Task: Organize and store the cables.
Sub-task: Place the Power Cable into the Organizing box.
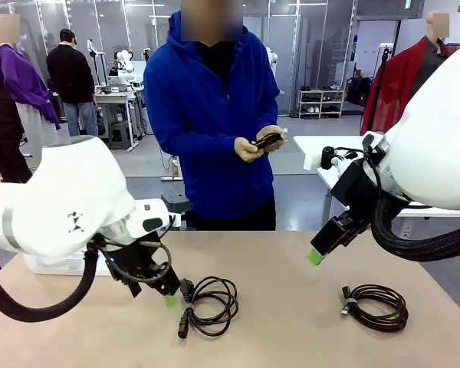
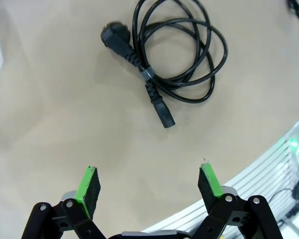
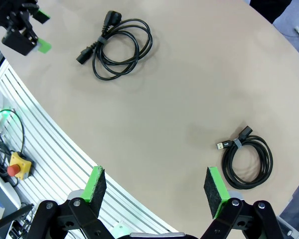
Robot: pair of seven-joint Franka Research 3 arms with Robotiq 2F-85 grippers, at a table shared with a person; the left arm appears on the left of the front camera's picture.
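A coiled black power cable [image 1: 207, 304] with two plugs lies on the table's middle front; the left wrist view has this cable [image 2: 175, 55] ahead of the fingers. My left gripper [image 1: 167, 295] hovers just left of it, open and empty, as its wrist view confirms for the left gripper [image 2: 149, 186]. A second, thinner coiled cable [image 1: 376, 305] with a small connector lies at the right; it is the coil [image 3: 246, 159] near my right gripper [image 3: 157, 191]. My right gripper [image 1: 322, 249] hangs open above the table between both coils. The person [image 1: 215, 115] holds a small dark object [image 1: 267, 141] in both hands.
A white box [image 1: 54, 264] sits at the table's left edge behind my left arm. The right wrist view shows the table's ribbed metal edge [image 3: 50, 144] and a red emergency button [image 3: 15, 167] below it. Bare tabletop [image 1: 291, 322] lies between the coils.
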